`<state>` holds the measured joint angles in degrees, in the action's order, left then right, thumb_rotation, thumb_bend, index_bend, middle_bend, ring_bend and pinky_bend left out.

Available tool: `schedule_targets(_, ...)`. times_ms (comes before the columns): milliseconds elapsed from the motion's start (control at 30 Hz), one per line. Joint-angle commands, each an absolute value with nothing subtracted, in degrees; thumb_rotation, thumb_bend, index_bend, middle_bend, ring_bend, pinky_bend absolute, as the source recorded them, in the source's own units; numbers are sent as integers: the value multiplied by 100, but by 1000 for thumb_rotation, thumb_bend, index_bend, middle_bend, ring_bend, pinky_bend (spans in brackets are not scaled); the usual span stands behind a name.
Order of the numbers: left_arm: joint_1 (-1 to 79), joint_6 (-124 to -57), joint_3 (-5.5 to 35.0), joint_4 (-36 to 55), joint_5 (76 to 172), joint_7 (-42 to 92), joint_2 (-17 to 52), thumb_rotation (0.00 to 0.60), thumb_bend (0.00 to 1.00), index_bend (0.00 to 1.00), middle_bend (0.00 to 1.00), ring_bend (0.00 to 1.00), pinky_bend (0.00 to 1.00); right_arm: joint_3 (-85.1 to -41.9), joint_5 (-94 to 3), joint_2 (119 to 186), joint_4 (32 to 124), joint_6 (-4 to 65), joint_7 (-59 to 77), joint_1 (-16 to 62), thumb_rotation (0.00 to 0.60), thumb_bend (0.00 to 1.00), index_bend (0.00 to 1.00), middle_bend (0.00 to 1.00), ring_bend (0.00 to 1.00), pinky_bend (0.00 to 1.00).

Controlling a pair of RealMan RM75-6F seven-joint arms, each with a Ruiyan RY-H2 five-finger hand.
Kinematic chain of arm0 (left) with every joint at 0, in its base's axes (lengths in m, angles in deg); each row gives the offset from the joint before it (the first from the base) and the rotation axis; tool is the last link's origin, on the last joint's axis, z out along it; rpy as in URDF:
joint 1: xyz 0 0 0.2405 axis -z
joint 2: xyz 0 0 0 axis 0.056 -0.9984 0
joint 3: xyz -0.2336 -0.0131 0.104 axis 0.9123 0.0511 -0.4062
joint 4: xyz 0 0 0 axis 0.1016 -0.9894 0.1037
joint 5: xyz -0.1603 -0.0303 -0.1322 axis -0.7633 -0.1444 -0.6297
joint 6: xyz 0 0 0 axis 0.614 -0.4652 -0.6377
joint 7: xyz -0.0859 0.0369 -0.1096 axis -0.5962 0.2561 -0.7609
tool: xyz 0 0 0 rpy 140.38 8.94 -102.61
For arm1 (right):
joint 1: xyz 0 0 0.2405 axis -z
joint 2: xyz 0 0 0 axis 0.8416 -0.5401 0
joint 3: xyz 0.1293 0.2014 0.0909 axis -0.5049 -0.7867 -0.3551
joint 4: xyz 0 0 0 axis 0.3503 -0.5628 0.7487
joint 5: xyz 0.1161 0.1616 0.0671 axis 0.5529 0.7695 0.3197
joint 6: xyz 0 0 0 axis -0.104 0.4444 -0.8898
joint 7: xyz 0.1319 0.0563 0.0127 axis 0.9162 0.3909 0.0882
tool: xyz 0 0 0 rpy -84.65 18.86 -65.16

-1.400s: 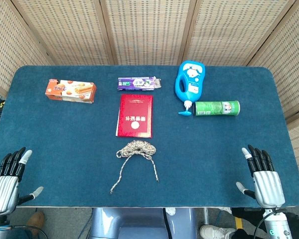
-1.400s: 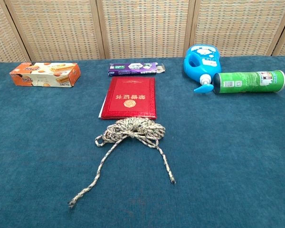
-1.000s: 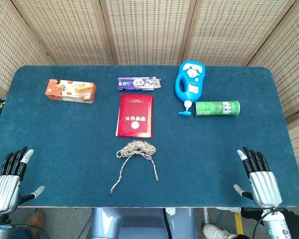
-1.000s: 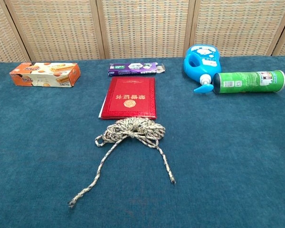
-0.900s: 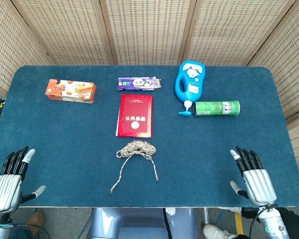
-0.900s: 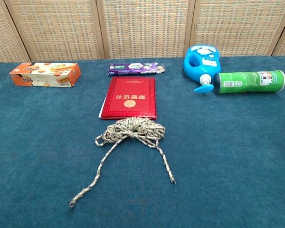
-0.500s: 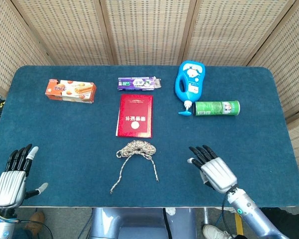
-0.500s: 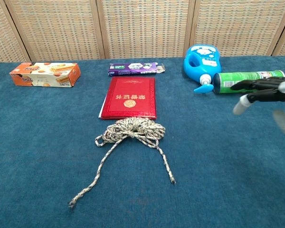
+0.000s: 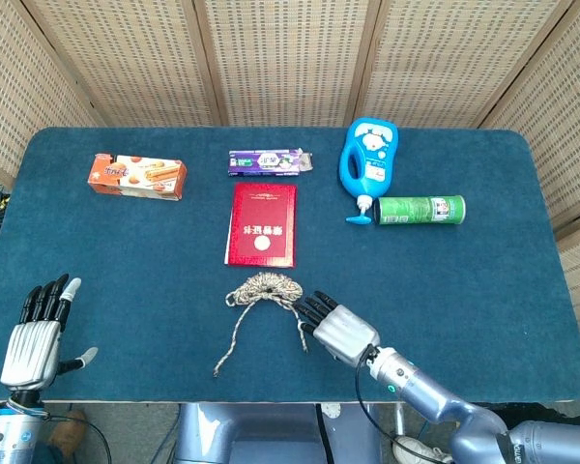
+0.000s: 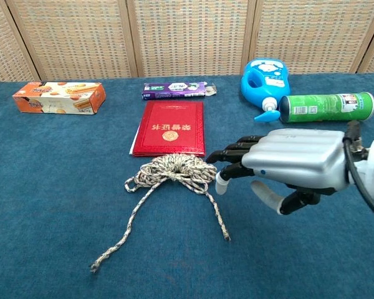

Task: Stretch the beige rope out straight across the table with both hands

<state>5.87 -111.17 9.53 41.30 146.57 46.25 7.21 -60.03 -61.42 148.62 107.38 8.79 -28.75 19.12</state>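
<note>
Our right hand (image 10: pixel 287 165), fingers spread and empty, hovers beside the beige rope (image 9: pixel 263 290), bunched below the red booklet (image 9: pixel 261 224). Left hand (image 9: pixel 37 333) spread, empty. Rope looks limp, light; we'd pinch each loose end.

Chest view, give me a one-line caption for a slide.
Open right hand reaches toward the coiled beige rope lying in front of a red booklet on the blue table.
</note>
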Motion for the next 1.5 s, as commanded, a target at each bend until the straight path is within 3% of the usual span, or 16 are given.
schedule_targets(33, 621, -11083, 966, 4105, 14591, 4697, 767, 600, 52, 0, 0, 0, 0, -5929, -5824, 15216, 10711, 808, -3424, 1650, 600, 832, 248, 0, 0, 0)
schedule_targets(600, 658, -11137, 955, 4100, 14482, 4686, 778, 600, 53, 0, 0, 0, 0, -5529, -4453, 15925, 10521, 1157, -4655, 1016, 600, 832, 275, 0, 0, 0)
schedule_targets(1200, 674, -11164, 879, 4097, 14507, 4692, 780, 600, 52, 0, 0, 0, 0, -5018, -4253, 15579, 10405, 1590, -4489, 981, 600, 832, 326, 0, 0, 0)
schedule_targets(1500, 690, -11162, 859, 4101, 14496, 4765, 819, 600, 52, 0, 0, 0, 0, -5001, -4188, 15499, 10090, 1824, -4409, 1009, 600, 832, 328, 0, 0, 0)
